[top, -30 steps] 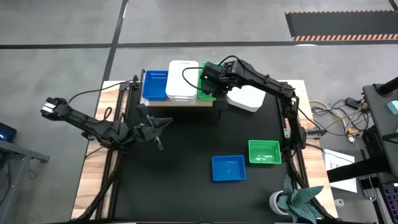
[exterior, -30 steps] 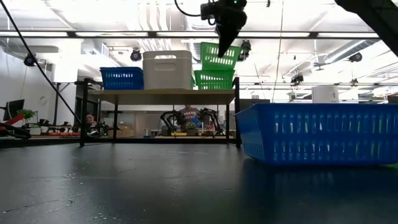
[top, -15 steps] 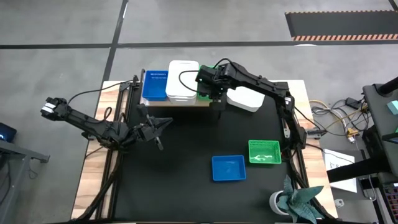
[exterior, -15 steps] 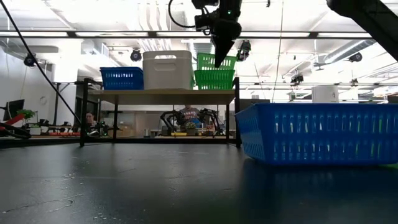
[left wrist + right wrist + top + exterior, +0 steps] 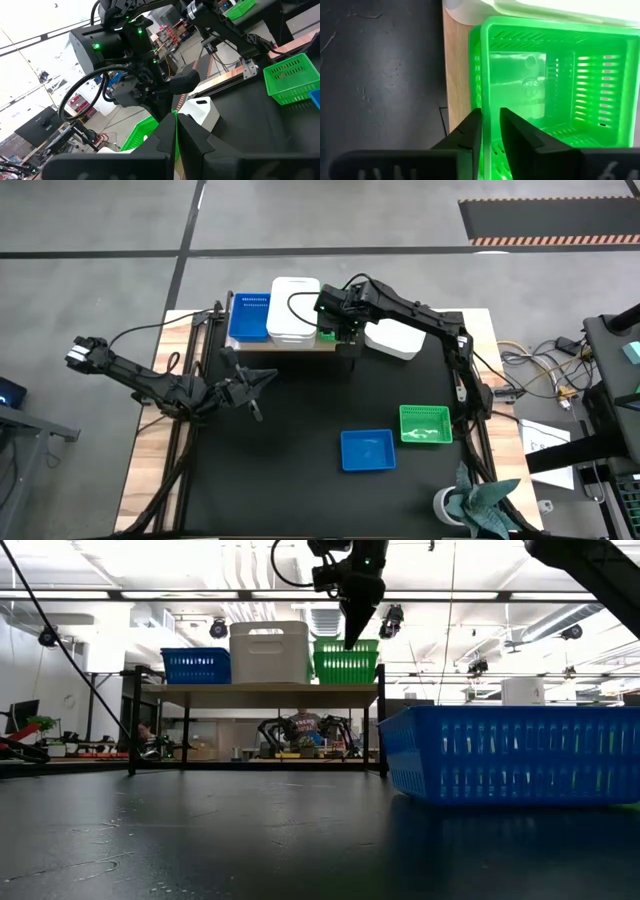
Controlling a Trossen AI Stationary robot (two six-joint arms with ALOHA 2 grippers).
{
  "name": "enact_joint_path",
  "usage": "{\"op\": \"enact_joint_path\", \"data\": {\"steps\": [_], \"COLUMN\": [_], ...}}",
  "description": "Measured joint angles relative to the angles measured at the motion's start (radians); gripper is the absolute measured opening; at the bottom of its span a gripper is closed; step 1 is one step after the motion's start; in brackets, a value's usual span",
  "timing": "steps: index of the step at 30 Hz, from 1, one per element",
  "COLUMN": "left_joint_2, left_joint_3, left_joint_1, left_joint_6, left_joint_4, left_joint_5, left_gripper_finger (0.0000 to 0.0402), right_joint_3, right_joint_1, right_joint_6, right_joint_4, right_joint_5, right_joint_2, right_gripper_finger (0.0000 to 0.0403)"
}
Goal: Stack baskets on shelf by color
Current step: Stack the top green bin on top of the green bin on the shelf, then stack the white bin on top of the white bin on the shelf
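Since a second ago, the green basket [image 5: 347,661] has dropped level onto the shelf [image 5: 262,694], nested on the green stack beside the white baskets [image 5: 294,310] and blue baskets [image 5: 249,316]. The right gripper [image 5: 489,131] hovers over it, fingers [image 5: 516,131] slightly apart either side of the green rim; whether they grip is unclear. The left gripper [image 5: 262,377] waits over the tabletop [image 5: 290,450], fingers together. A loose blue basket [image 5: 367,449] and a loose green basket [image 5: 425,424] sit on the tabletop, well apart from the shelf.
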Motion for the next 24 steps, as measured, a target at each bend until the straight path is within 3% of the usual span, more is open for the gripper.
{"op": "enact_joint_path", "data": {"steps": [9, 17, 24], "left_joint_2": [0.000, 0.000, 0.000], "left_joint_3": [0.000, 0.000, 0.001], "left_joint_1": [0.000, 0.000, 0.000], "left_joint_6": [0.000, 0.000, -0.004], "left_joint_4": [0.000, 0.000, 0.001], "left_joint_5": [0.000, 0.000, 0.000], "left_gripper_finger": [0.0000, 0.0000, 0.0000], "right_joint_3": [0.005, 0.006, -0.002], "right_joint_1": [0.000, 0.017, 0.074], "right_joint_6": [0.022, 0.074, 0.202], "right_joint_4": [-0.002, -0.048, -0.113], "right_joint_5": [0.000, -0.005, -0.240], "right_joint_2": [-0.011, -0.101, -0.202], "right_gripper_finger": [0.0116, 0.0126, 0.0099]}}
